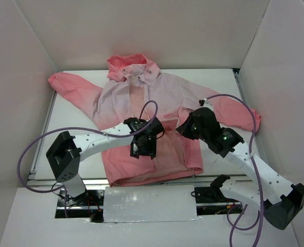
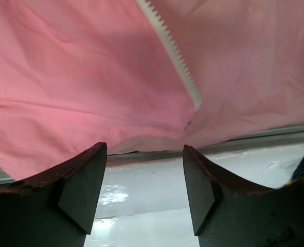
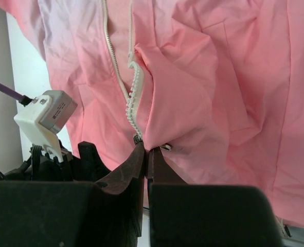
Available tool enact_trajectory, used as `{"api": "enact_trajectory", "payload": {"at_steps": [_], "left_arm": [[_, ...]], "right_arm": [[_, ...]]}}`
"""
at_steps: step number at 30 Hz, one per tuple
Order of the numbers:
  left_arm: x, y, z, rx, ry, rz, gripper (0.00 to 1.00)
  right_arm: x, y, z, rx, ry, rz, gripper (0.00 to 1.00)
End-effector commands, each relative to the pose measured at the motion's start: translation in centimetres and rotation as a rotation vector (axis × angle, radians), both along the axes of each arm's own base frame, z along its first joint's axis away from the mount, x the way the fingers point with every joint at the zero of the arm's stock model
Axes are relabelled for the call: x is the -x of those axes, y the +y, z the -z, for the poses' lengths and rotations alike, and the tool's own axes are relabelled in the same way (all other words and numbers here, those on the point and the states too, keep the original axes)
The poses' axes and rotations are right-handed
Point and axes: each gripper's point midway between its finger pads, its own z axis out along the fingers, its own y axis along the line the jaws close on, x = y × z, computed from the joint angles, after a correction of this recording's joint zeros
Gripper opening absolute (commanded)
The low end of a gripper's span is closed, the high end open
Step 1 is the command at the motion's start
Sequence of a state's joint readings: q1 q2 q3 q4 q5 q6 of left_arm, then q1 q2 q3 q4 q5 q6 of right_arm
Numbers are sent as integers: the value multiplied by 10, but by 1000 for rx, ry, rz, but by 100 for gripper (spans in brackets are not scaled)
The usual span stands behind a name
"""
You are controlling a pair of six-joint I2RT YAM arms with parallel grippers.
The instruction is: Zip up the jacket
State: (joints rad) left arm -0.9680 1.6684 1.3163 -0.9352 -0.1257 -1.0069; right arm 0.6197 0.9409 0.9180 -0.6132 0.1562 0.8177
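The pink jacket [image 1: 167, 98] lies flat on the table, hood at the far end, front open in the upper part. Its white zipper [image 3: 132, 87] runs down the middle. My right gripper [image 1: 185, 128] is shut [image 3: 147, 149] on a pinched fold of the jacket [image 3: 218, 92] right at the zipper's teeth, where a small metal piece shows. My left gripper [image 1: 143, 149] hovers over the hem, open and empty [image 2: 144, 149]. In its view the zipper's lower end [image 2: 175, 54] and the coral hem [image 2: 79, 77] lie just ahead of the fingers.
White walls close in on the table at left, right and back. A metal rail [image 2: 275, 135] runs along the near table edge just past the hem. The left wrist's white camera block [image 3: 46, 116] is close beside my right gripper. Purple cables [image 1: 38, 139] loop from both arms.
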Motion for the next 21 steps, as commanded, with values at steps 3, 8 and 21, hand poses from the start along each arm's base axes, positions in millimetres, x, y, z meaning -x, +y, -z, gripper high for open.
{"api": "enact_trajectory", "payload": {"at_steps": [3,8,21], "left_arm": [[-8,-31,0,43,-30,-90,72],[-9,-36,17,11,-21,-160,68],[4,-36,45,-90,17,-222,66]], "right_arm": [[-9,1,-3,-36,-30,-9,0],[-9,1,4,-21,-14,-39,0],[-10,4,11,-45,6,-99,0]]}}
